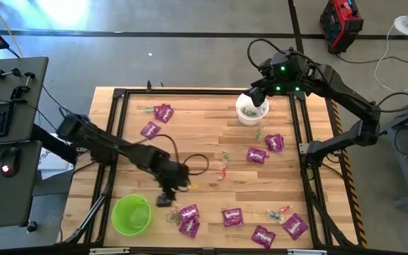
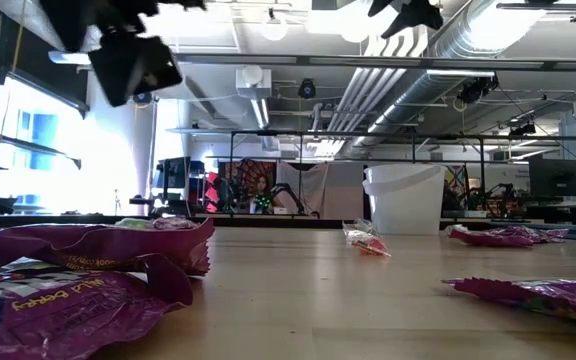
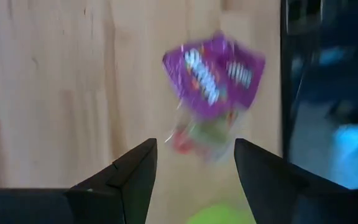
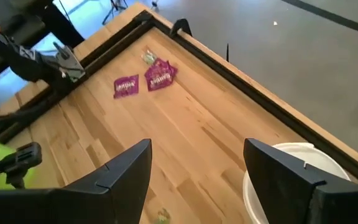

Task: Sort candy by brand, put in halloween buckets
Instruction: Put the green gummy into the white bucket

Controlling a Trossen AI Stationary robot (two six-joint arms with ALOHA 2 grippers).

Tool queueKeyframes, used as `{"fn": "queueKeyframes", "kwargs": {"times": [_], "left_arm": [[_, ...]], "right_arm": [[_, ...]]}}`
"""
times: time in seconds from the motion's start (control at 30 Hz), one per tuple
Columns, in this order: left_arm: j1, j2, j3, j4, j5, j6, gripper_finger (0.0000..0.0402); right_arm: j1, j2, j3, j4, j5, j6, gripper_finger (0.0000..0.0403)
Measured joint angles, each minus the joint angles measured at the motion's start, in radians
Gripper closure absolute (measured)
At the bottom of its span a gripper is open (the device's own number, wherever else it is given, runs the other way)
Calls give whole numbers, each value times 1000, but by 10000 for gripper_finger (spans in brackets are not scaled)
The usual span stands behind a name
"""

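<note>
Purple packets [image 2: 78, 275] lie closest, near the counter's [image 1: 204, 134] front edge beside the green bucket [image 1: 131, 214]. The left end effector [image 1: 165, 199], fingers apart and empty, hovers just beside them, nearer than the right end effector [image 1: 259, 99], spread empty over the white bucket [image 1: 250, 112].

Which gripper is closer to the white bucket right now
Right. The right gripper hangs open directly over the white bucket at the table's far edge. The left gripper, also open, is across the table beside the green bucket.
</note>
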Motion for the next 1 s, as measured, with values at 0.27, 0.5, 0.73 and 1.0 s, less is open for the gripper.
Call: {"fn": "queueKeyframes", "kwargs": {"times": [0.27,0.5,0.73,1.0], "left_arm": [[-54,236,258,-182,82,-337,198],[-119,322,312,-308,-46,-472,198],[-143,391,312,-271,-91,-571,198],[-162,455,311,-263,-70,-581,198]], "right_arm": [[34,0,0,-21,0,-60,155],[58,0,0,-28,-1,-59,155],[59,0,0,-27,11,-57,155],[59,0,0,-27,21,-34,155]]}}
